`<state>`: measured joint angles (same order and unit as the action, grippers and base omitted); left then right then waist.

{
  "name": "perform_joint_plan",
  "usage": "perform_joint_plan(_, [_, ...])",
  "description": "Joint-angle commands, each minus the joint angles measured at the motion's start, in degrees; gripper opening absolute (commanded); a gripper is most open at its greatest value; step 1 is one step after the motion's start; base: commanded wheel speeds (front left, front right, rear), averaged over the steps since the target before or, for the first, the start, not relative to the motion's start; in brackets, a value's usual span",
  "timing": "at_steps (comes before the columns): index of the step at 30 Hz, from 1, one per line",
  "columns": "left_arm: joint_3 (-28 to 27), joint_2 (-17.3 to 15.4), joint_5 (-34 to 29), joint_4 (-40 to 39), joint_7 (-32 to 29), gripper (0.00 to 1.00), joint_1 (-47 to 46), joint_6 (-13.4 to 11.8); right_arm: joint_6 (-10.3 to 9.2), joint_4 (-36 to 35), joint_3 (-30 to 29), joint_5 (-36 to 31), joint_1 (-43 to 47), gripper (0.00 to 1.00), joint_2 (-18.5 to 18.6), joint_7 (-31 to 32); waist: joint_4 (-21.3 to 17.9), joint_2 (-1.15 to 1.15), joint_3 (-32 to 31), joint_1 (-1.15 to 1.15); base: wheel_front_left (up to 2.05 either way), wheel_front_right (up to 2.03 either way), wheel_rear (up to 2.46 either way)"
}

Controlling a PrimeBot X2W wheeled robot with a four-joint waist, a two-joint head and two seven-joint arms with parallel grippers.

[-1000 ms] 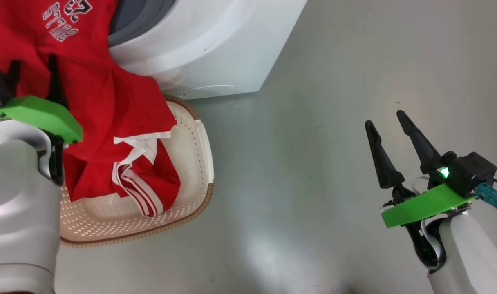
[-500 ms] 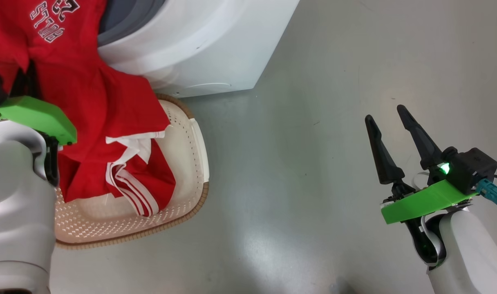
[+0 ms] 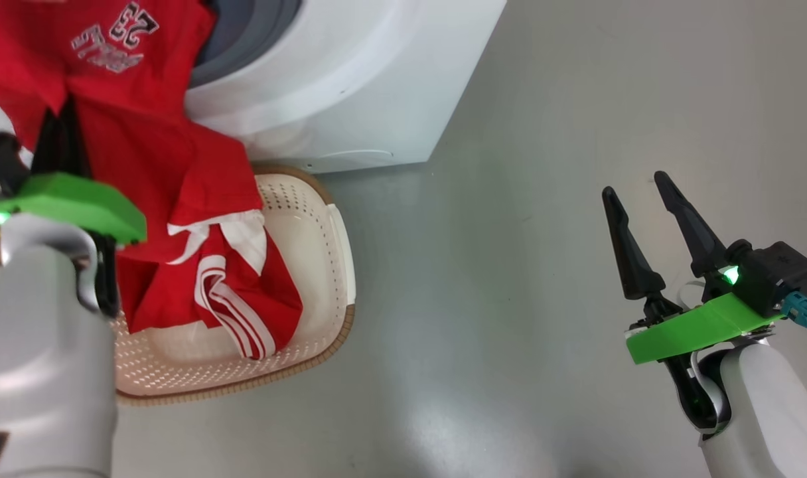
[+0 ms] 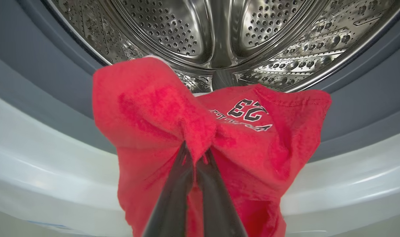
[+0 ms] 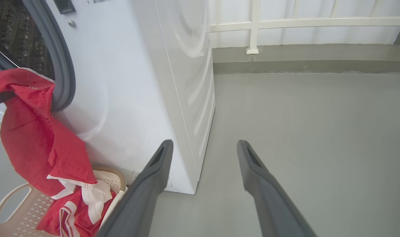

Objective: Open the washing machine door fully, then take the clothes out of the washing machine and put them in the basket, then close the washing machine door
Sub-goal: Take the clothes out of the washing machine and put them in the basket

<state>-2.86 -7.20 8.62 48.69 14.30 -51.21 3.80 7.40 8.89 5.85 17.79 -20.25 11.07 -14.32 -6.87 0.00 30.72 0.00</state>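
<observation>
The red clothes (image 3: 158, 172) hang from my left gripper (image 4: 196, 154), which is shut on a fold of the fabric just outside the washing machine (image 3: 350, 79) opening. In the left wrist view the steel drum (image 4: 219, 36) behind the clothes (image 4: 252, 138) looks bare. The lower end with white stripes lies inside the cream basket (image 3: 310, 265) on the floor before the machine; the basket (image 5: 12, 210) also appears in the right wrist view below the hanging clothes (image 5: 35, 141). My right gripper (image 3: 639, 189) stands open over bare floor far to the right. The door is out of view.
Grey floor (image 3: 510, 232) spreads to the right of the machine. A white railing (image 5: 285, 23) and a low kerb run along the far side in the right wrist view. The machine's white side panel (image 5: 187, 82) stands well away from my right fingers (image 5: 154, 171).
The head camera has shifted, so the whole scene sits a little right and lower than before. The clothes are now held by the left gripper; the right gripper stays open in place.
</observation>
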Motion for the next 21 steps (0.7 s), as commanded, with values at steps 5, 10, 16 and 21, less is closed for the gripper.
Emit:
perform_joint_plan(5, [-2.9,-0.4,0.2,-10.7,0.7,0.0,9.5,1.0,0.09,-1.2,0.4,0.1,2.7,1.0,0.7,-0.7,1.2,0.0,-2.6,0.0,0.0,0.0,0.0])
perform_joint_plan(10, [-3.1,0.8,-0.3,-16.7,0.7,0.0,15.0,1.6,0.09,-1.1,0.2,0.1,3.7,1.0,0.9,-0.7,1.8,0.0,-3.8,0.0,0.0,0.0,0.0])
perform_joint_plan(16, [-2.8,2.6,-0.6,-25.2,0.7,0.0,22.8,2.1,0.09,-1.3,0.0,0.1,4.7,1.0,1.2,-0.7,2.5,0.0,-4.6,0.0,0.0,0.0,0.0])
perform_joint_plan(21, [-1.7,3.6,-0.7,-30.4,0.7,0.0,29.1,2.3,0.09,-1.3,0.3,0.2,4.9,1.0,1.5,-0.7,2.6,0.0,-4.9,0.0,0.0,0.0,0.0])
